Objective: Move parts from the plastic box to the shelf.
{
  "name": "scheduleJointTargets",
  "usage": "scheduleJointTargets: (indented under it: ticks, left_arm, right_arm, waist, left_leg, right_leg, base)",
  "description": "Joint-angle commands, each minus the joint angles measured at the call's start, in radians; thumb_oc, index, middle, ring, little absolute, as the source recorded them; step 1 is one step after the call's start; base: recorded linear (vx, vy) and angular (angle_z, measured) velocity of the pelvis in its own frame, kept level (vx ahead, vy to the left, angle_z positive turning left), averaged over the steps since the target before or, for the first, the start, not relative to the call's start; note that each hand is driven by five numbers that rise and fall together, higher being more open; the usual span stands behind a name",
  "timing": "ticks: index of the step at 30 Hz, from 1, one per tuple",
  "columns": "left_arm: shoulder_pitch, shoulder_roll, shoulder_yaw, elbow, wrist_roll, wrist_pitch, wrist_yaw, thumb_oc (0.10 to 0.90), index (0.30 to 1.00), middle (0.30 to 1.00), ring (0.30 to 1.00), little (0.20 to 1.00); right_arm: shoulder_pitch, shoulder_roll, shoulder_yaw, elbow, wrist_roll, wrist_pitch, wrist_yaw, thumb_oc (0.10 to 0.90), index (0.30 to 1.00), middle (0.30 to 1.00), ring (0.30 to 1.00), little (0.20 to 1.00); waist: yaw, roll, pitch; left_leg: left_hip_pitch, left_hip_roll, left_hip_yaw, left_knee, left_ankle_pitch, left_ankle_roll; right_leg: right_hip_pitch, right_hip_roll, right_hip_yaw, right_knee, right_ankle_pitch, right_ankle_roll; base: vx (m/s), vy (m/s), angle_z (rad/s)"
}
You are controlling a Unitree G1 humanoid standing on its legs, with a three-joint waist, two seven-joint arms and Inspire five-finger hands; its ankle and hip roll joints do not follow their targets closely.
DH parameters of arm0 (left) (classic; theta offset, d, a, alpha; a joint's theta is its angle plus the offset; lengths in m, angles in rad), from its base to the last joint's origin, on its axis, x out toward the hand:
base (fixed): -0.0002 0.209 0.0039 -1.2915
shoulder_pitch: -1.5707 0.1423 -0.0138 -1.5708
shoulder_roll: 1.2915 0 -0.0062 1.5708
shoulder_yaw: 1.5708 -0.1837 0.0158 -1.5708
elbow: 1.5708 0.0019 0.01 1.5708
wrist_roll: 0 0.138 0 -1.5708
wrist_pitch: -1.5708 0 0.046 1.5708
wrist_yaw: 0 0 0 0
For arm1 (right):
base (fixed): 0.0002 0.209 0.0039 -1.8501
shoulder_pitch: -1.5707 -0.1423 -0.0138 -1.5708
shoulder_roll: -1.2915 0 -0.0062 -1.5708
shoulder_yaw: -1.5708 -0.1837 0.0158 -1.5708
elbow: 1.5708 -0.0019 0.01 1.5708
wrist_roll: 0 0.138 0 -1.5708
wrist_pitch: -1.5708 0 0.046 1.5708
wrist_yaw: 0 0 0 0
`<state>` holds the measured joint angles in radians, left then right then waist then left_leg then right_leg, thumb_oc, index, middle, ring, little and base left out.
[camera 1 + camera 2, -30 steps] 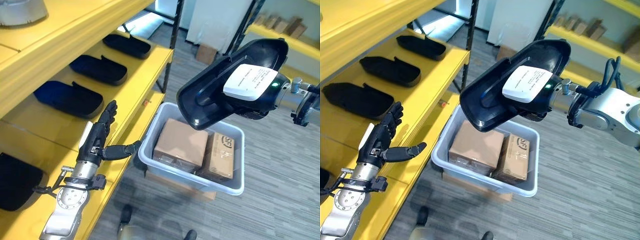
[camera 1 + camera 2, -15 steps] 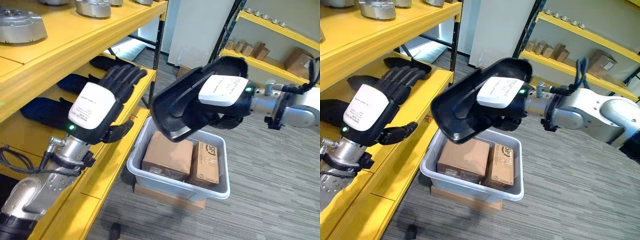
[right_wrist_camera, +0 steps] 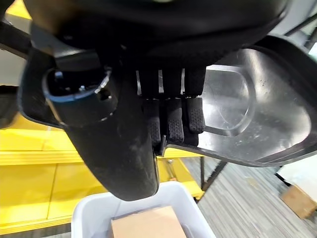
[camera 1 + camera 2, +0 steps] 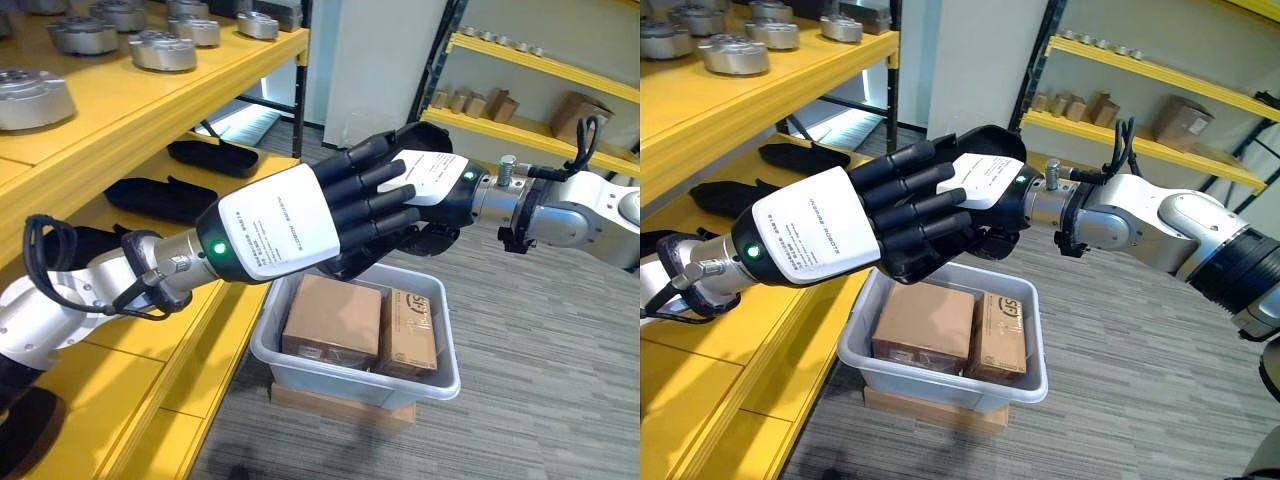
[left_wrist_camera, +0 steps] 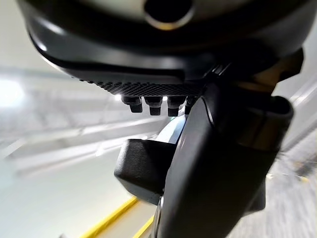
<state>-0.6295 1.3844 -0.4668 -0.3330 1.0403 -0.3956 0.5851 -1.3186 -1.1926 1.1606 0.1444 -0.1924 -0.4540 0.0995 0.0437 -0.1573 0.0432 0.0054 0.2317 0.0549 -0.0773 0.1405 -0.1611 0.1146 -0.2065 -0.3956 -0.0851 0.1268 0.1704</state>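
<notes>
Held above the grey plastic box (image 4: pixel 940 372): a glossy black moulded part (image 3: pixel 257 114), gripped along its rim by the curled fingers of the right hand (image 4: pixel 992 190), thumb on the other face. Laid flat over that part and over the right hand: the left hand (image 4: pixel 300 215), fingers straight and together, pointing toward the right arm. Cannot tell whether those fingers actually press the part or only overlap it from the head camera.

In the box, two cardboard cartons (image 4: pixel 332 320) side by side, filling most of the floor, with a narrow gap along the near wall. Box resting on a flat cardboard slab (image 4: pixel 930 408) on the grey floor (image 4: pixel 540 400), just beside the front edge of the yellow shelf (image 4: pixel 170 345). On the middle level, three more black parts (image 4: pixel 212 157) in a row toward the back, with bare yellow board in front of them, toward the shelf's front edge. On the upper level, round metal castings (image 4: pixel 160 48). Open floor to the right of the box; a second yellow rack (image 4: pixel 1160 95) with small cartons well apart behind.

Compared with half a second ago: left hand swung away from the shelf edge and across to the part; part kept at about the same height; whole scene shifted with the head.
</notes>
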Motion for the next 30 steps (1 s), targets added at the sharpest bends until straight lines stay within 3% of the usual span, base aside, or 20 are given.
scheduleJointTargets:
  ticks: [1,7,13,18,26,30]
  left_arm:
    - [-0.077,0.016,0.006,-0.051,-0.007,0.036,0.101,0.9,1.0,1.0,1.0,1.0]
    - [-0.017,0.039,-0.022,-0.016,0.013,0.029,0.097,0.9,1.0,1.0,1.0,1.0]
    - [0.172,0.013,0.118,0.006,0.009,0.032,0.1,0.9,1.0,1.0,1.0,1.0]
    - [0.266,-0.035,0.177,0.026,0.005,0.035,0.092,0.9,1.0,1.0,1.0,1.0]
    - [0.323,-0.132,0.212,0.077,-0.006,0.058,0.088,0.9,1.0,1.0,1.0,1.0]
    - [0.263,-0.174,0.188,0.073,0.002,0.071,0.091,0.9,1.0,1.0,1.0,1.0]
  right_arm:
    - [-0.128,0.034,-0.092,0.056,0.113,0.022,-0.11,0.4,0.3,0.3,0.3,0.3]
    - [-0.097,0.032,-0.122,0.08,0.111,0.019,-0.123,0.4,0.3,0.3,0.3,0.3]
    - [-0.076,0.015,-0.144,0.09,0.117,0.019,-0.123,0.4,0.3,0.3,0.3,0.3]
    - [-0.075,0.013,-0.154,0.075,0.134,0.015,-0.119,0.4,0.3,0.3,0.3,0.3]
    - [-0.062,0.02,-0.177,0.068,0.144,0.019,-0.116,0.4,0.3,0.3,0.3,0.3]
    - [-0.062,0.047,-0.192,0.059,0.152,0.017,-0.108,0.4,0.3,0.3,0.3,0.3]
  waist:
    - [0.01,-0.011,-0.079]
    - [0.016,-0.018,-0.078]
    - [0.027,-0.028,-0.07]
    - [0.021,-0.031,-0.066]
    - [0.012,-0.034,-0.068]
    - [-0.004,-0.033,-0.076]
  left_leg:
    - [0.074,0.054,0.07,-0.01,-0.107,-0.019]
    - [0.082,0.052,0.077,-0.01,-0.11,-0.018]
    - [0.089,0.053,0.083,-0.01,-0.112,-0.016]
    - [0.094,0.053,0.085,-0.01,-0.114,-0.015]
    - [0.102,0.053,0.093,-0.01,-0.118,-0.012]
    - [0.108,0.053,0.1,-0.01,-0.122,-0.011]
  right_leg:
    - [-0.004,0.008,0.04,0.083,-0.104,0.042]
    - [-0.002,0.01,0.05,0.075,-0.098,0.043]
    - [0.003,0.012,0.058,0.073,-0.099,0.041]
    - [0.005,0.015,0.062,0.073,-0.103,0.037]
    - [0.009,0.017,0.072,0.072,-0.106,0.035]
    - [0.009,0.017,0.077,0.07,-0.106,0.035]
  base:
    - [0.02,0.01,-0.04]
    - [0.01,0.014,-0.05]
    - [0.01,0.003,-0.06]
    - [0.0,0.0,0.0]
    - [0.0,0.002,-0.01]
    - [0.01,0.012,-0.11]
